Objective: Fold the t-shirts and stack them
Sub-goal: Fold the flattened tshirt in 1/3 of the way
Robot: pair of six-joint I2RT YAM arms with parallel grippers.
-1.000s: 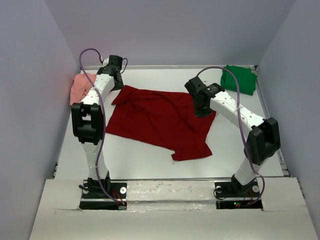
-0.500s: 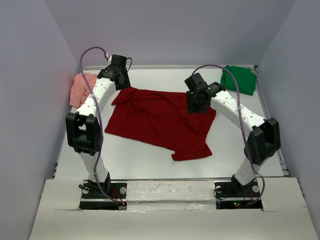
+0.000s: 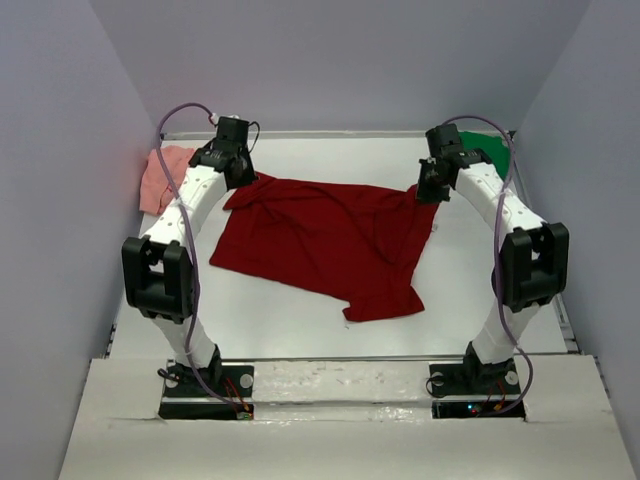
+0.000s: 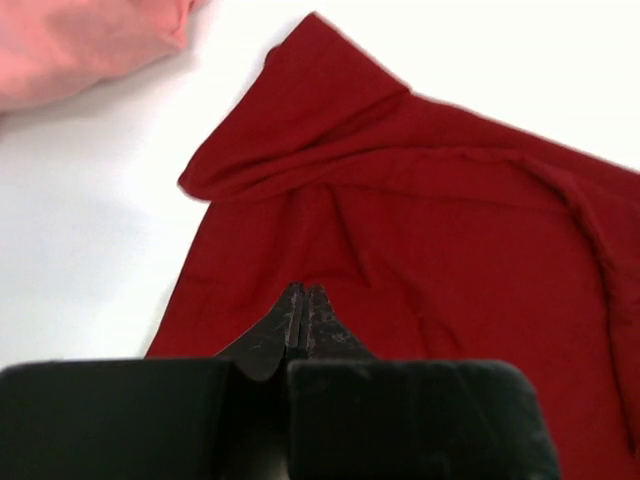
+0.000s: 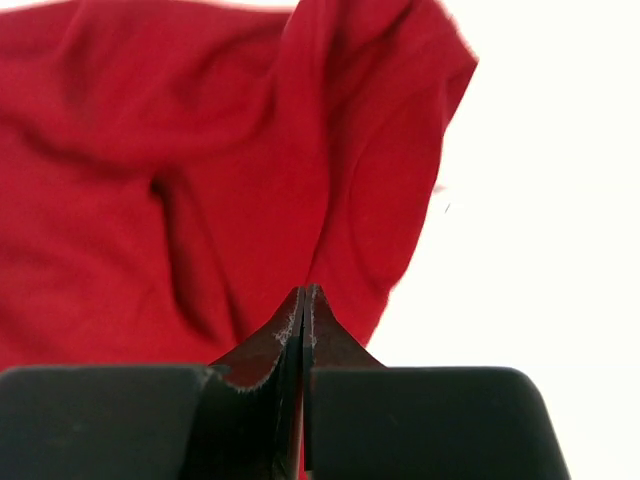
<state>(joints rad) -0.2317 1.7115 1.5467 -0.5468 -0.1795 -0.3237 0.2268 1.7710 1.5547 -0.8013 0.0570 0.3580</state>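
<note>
The dark red t-shirt (image 3: 320,235) lies spread and rumpled across the middle of the table. My left gripper (image 3: 238,178) sits at its far left corner by the sleeve. In the left wrist view its jaws (image 4: 303,290) are pressed together in the air above the red cloth (image 4: 450,220). My right gripper (image 3: 425,192) is at the far right corner, jaws (image 5: 304,290) shut in the air above the red cloth (image 5: 150,150). The pale pink t-shirt (image 3: 160,175) (image 4: 80,40) lies bunched at the far left. The green t-shirt (image 3: 490,155) sits at the far right, partly behind my right arm.
Grey walls close in the table on the left, right and back. Bare white table top (image 3: 280,320) shows between the red shirt's near hem and the arm bases.
My right arm moved a little outward to the shirt's far right corner. Both grippers closed. The left arm shifted only slightly at the far left corner.
</note>
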